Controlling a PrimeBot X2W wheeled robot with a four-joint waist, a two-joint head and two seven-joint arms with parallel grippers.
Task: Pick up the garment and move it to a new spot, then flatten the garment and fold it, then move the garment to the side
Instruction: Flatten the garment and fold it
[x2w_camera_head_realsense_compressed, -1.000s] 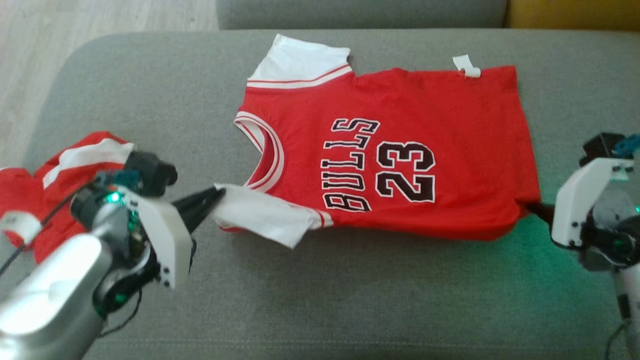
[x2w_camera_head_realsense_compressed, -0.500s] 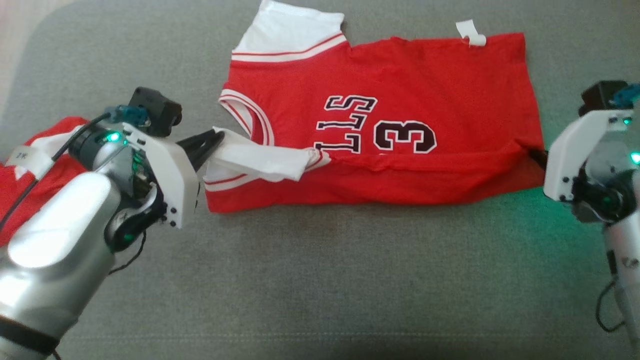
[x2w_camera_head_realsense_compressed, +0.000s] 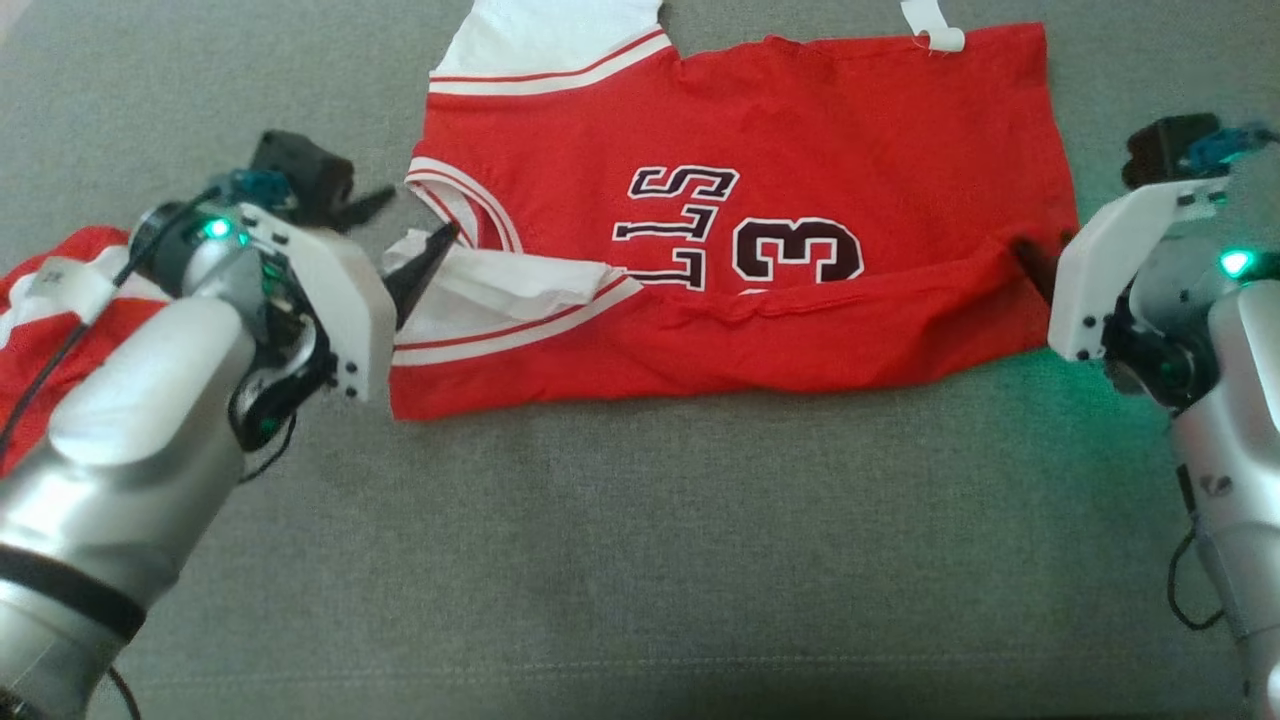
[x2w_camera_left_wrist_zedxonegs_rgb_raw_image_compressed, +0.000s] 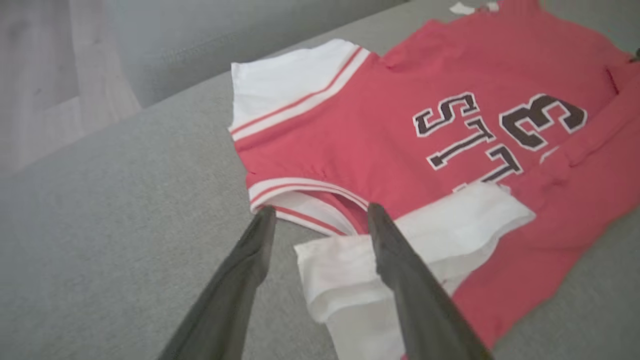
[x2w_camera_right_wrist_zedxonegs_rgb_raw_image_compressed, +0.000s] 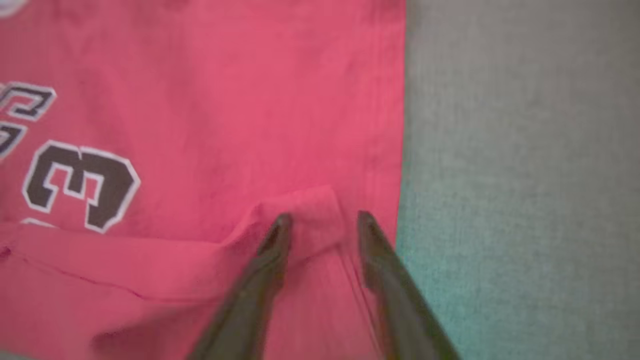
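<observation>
Checking near to far: left end effector is wide open and holds nothing, one finger over the folded-in white sleeve, the other over bare grey cushion. Right end effector is partly open with a raised ridge of hem between the tips; blurred, can't tell if the cloth is pinched. Between them the red Bulls jersey lies on the cushion, its near edge folded over and hiding half the print. Head view adds a second red-and-white garment, partly under the left arm. Far sleeve and label are cut off at the top there; the left wrist view shows that sleeve whole.
</observation>
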